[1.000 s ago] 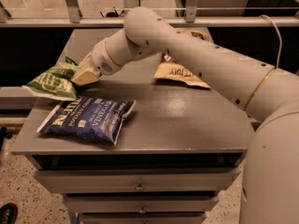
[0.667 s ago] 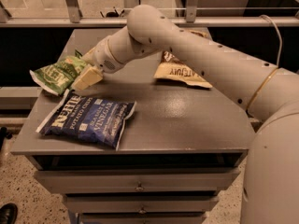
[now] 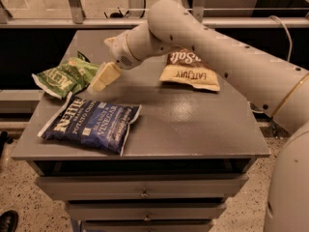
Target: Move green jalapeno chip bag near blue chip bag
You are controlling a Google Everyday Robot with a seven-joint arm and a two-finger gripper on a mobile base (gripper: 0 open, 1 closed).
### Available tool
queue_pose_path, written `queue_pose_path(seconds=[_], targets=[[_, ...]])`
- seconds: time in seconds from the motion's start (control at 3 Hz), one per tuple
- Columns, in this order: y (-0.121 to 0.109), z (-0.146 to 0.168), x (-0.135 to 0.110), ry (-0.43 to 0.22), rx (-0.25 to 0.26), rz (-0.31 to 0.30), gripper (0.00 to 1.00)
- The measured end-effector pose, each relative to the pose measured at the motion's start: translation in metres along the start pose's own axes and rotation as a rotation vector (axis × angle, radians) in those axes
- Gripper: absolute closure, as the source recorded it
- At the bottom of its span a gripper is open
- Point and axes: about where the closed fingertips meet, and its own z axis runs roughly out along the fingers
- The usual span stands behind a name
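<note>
The green jalapeno chip bag [image 3: 65, 76] is small and crinkled. It lies at the table's left edge, just behind the blue chip bag [image 3: 89, 124], a large navy bag with white lettering lying flat at the front left. My gripper [image 3: 102, 79], with cream-coloured fingers, reaches in from the right and is open at the green bag's right end. The gap between the two bags is narrow.
A brown-and-cream "Sea Salt" bag [image 3: 190, 74] lies at the back right of the grey table [image 3: 193, 129]. My arm [image 3: 217, 47] crosses above it. The table has drawers below its front edge. Metal railings stand behind.
My gripper has moved right and slightly back, away from the blue bag, opening wider and rising a little. The blue and brown bags have not moved.
</note>
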Motion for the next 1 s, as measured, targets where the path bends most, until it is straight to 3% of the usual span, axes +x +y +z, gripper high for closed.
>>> queue_pose_path(seconds=[0.33,0.67,1.0], targets=[[-0.023,-0.039,0.021,0.012,0.106,0.041,0.00],[-0.058,-0.105,0.051,0.028,0.285,0.078,0.00],[-0.058,-0.105,0.051,0.028,0.285,0.078,0.00]])
